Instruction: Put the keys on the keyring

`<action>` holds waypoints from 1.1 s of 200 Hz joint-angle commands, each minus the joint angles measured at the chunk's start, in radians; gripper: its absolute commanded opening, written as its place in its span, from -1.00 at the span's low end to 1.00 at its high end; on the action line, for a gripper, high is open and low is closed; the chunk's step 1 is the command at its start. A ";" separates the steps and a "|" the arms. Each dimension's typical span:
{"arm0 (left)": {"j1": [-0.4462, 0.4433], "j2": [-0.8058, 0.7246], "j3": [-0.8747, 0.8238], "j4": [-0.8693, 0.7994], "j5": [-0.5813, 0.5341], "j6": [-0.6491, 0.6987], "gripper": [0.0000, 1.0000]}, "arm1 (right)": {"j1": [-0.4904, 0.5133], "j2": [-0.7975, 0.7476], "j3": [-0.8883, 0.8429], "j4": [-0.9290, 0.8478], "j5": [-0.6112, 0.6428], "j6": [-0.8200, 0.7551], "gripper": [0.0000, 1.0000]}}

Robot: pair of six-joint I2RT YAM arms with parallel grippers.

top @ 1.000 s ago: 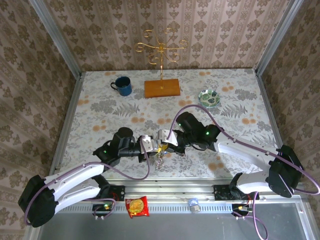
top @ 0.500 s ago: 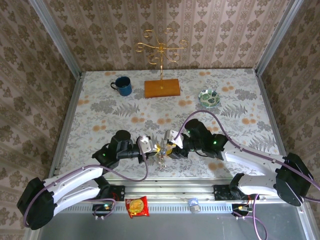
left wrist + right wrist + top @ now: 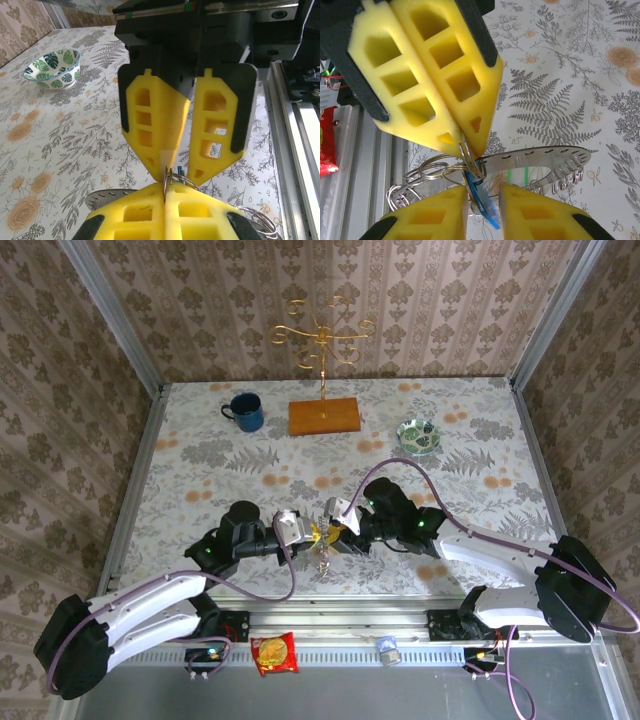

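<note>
Our left gripper [image 3: 469,142] is pressed shut on a thin silver wire loop [image 3: 462,151], at 12 o'clock from our right gripper [image 3: 483,195]. The right gripper's fingers stand narrowly parted around the small blue-headed metal key [image 3: 486,209], and we cannot tell if they grip it. The key's long axis runs from 11 to 5 o'clock. The large flat grey metal keyring [image 3: 545,159] extends toward 3 o'clock.
</note>
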 commanded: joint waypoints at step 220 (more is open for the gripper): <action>-0.010 -0.015 -0.029 0.099 0.013 -0.028 -1.00 | -0.025 -0.117 -0.061 0.029 0.003 -0.043 -0.47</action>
